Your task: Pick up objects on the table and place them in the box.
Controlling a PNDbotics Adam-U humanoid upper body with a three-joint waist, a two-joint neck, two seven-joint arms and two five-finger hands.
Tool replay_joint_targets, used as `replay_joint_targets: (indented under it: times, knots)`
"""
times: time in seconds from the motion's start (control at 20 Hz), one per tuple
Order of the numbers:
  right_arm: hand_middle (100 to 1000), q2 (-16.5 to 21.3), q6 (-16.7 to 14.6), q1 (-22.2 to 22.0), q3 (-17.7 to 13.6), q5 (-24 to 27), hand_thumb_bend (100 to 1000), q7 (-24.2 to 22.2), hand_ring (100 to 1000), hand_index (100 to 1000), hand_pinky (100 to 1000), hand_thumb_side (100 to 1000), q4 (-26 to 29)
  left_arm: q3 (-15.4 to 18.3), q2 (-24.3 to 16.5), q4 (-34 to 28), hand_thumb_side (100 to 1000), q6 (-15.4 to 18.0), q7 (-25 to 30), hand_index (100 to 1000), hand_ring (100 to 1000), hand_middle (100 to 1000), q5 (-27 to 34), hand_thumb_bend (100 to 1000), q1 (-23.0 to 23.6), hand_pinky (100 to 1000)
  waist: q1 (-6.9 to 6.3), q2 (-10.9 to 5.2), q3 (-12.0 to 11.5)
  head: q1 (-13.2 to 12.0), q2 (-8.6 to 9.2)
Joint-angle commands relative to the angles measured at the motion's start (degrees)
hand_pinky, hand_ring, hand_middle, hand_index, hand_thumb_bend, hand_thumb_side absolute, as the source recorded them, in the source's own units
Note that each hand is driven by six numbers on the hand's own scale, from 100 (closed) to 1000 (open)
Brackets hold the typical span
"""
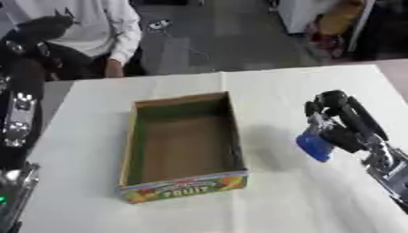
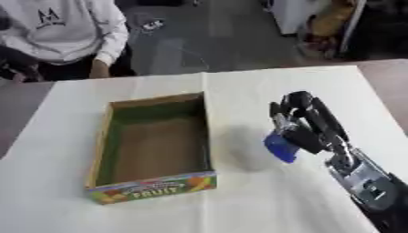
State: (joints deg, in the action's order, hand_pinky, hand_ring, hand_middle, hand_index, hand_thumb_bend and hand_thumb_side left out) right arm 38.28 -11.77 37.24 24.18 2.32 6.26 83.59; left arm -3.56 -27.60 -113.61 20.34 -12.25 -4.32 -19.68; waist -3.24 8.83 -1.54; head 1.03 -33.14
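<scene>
An open cardboard box (image 1: 185, 179) with a fruit print on its front wall stands on the white table, its inside bare. To its right my right hand (image 1: 347, 123) hovers above the table with its fingers curled round a small blue object (image 1: 313, 144); a shadow falls on the cloth between hand and box. My left arm (image 1: 20, 113) runs along the left edge of the left eye view; the left hand itself shows at the top left.
The white tablecloth (image 2: 263, 200) covers the table around the box. A person in a white top sits at the far left edge (image 2: 63, 32), not touching anything on the table. Floor and clutter lie beyond the far edge.
</scene>
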Motion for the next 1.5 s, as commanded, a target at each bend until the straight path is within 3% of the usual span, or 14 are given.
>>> replay_joint_targets:
  times: [0.05,0.65,1.5]
  knots:
    - [100,2.13,1.49,2.15,-0.4,2.7,100,-0.01,100,289,100,582,3.99,0.23,-1.5,-0.98,864,-0.05,-0.14,830,564,806,0.01,155,-0.31,494,0.25,-1.06,0.03,-0.21,-0.24]
    - [100,-0.64,6.5,6.96,1.57,9.05,100,-1.2,100,296,100,578,7.89,0.23,-1.35,-0.98,859,-0.04,-0.39,829,565,806,0.69,160,-1.44,497,0.79,-1.22,-0.92,1.45,-0.54]
    - [100,-3.77,8.92,10.83,3.47,11.72,100,-1.45,100,303,100,593,8.17,0.57,0.02,-0.98,847,0.38,-0.28,830,570,806,2.45,178,-4.82,506,1.11,-0.41,-3.3,4.99,0.78]
